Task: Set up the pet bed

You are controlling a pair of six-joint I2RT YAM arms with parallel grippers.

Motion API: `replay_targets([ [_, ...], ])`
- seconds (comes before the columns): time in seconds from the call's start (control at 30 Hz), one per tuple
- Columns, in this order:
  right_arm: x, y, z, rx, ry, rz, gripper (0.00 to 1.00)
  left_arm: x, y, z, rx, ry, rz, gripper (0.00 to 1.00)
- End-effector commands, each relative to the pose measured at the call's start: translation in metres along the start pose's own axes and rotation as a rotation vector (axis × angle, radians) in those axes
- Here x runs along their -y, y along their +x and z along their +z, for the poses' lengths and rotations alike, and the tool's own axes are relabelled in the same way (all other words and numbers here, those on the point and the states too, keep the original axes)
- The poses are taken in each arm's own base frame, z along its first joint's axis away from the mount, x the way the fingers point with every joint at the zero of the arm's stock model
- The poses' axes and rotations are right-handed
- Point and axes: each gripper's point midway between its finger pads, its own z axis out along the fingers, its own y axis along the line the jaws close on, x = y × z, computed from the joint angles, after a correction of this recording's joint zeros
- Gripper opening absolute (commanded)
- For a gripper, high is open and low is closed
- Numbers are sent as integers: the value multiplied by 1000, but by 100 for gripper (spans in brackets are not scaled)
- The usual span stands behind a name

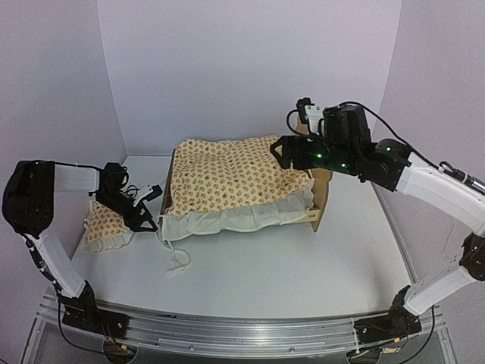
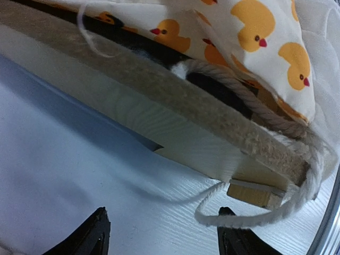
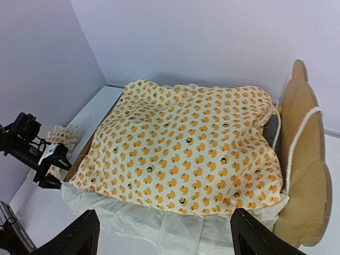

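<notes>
The pet bed frame point(image 1: 321, 199) stands mid-table, its light-wood scalloped headboard point(image 3: 303, 159) on the right. The cream duck-print bedding point(image 1: 227, 178) lies spread over it, and its white ruffle point(image 3: 159, 226) hangs over the near side. The small matching pillow point(image 1: 106, 224) lies on the table left of the bed, also seen in the right wrist view point(image 3: 61, 137). My left gripper point(image 1: 151, 208) is open and empty, low by the bed's left end between pillow and frame; its view shows the wooden rail point(image 2: 175, 133). My right gripper point(image 1: 280, 154) hovers open and empty above the bedding point(image 3: 186, 143).
A thick rope point(image 2: 255, 106) runs along the frame's edge under the bedding. A thin white cord point(image 2: 249, 215) trails from the bed's corner across the table beside my left finger, also seen in the top view point(image 1: 176, 262). Walls enclose the table at back and sides.
</notes>
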Motion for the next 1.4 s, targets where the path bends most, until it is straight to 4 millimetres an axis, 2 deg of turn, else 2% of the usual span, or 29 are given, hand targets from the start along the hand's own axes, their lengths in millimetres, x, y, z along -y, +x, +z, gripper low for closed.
replay_targets([
  [0.0, -32, -5, 4, 10, -90, -43, 85, 2, -22, 12, 76, 50, 97, 63],
  [0.07, -36, -5, 6, 16, -101, -36, 85, 8, -22, 14, 81, 80, 100, 48],
  [0.1, -39, -6, 7, 17, -109, -35, 84, 11, -23, 13, 84, 86, 104, 37],
  [0.17, -48, -5, 8, 12, -136, -51, 84, 17, -24, 7, 86, 98, 105, 8],
  [0.2, -55, -4, 9, 6, -161, -71, 84, 22, -26, 2, 85, 109, 103, 1],
  [0.3, -91, 0, 9, -11, -293, -166, 84, 42, -41, -28, 97, 151, 116, 0],
  [0.4, -133, 9, 10, -7, -443, -210, 82, 77, -59, -66, 154, 218, 126, 0],
  [0.5, -167, 31, 24, -19, -541, -205, 81, 110, -75, -95, 240, 285, 134, 0],
  [0.67, -214, 70, 57, -92, -651, -151, 79, 124, -104, -112, 319, 361, 73, 0],
  [0.77, -242, 94, 68, -137, -742, -112, 71, 129, -125, -114, 328, 408, 36, 0],
  [0.83, -251, 114, 78, -176, -752, -95, 62, 136, -131, -110, 321, 448, 10, 0],
  [0.97, -251, 151, 96, -260, -729, -39, 40, 143, -142, -108, 348, 513, -38, 0],
  [1.07, -251, 180, 102, -289, -723, -15, 36, 141, -160, -117, 399, 515, -28, 0],
  [1.17, -253, 182, 115, -249, -720, 58, 36, 136, -173, -121, 414, 515, -42, 0],
  [1.23, -256, 171, 126, -197, -694, 74, 45, 131, -175, -117, 406, 527, -88, 0],
  [1.37, -266, 142, 144, -77, -672, 101, 50, 126, -174, -107, 391, 544, -162, 0],
])
